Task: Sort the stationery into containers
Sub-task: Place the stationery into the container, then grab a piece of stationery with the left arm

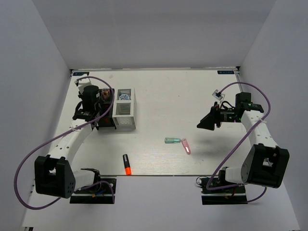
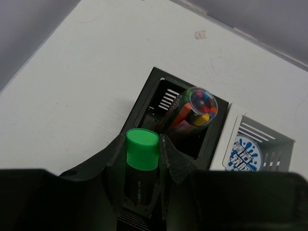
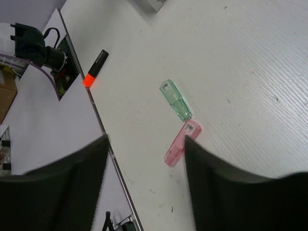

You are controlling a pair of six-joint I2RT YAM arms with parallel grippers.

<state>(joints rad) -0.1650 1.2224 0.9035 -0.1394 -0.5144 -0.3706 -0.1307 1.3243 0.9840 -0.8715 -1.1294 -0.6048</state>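
My left gripper [image 2: 140,138] is shut on a black marker with a green cap [image 2: 142,150] and hangs just short of the black container [image 2: 159,96], which holds a clear tube of coloured pieces [image 2: 199,103]. Beside it stands the white container [image 2: 231,132] with a blue-white roll [image 2: 245,155] inside. In the top view the left gripper [image 1: 98,115] is against the black container [image 1: 107,124], next to the white container [image 1: 124,109]. My right gripper [image 3: 145,139] is open and empty above the table. A pink capsule [image 3: 179,145] lies by its right finger, a green capsule [image 3: 175,100] beyond it. An orange-capped marker [image 3: 95,69] lies near the front edge.
In the top view the orange-capped marker [image 1: 127,164], green capsule [image 1: 172,140] and pink capsule [image 1: 186,146] lie on the white table [image 1: 163,96], and the right gripper [image 1: 207,121] hovers to their right. White walls enclose the table on three sides. The left arm's base and cables [image 3: 41,48] sit beyond the front edge.
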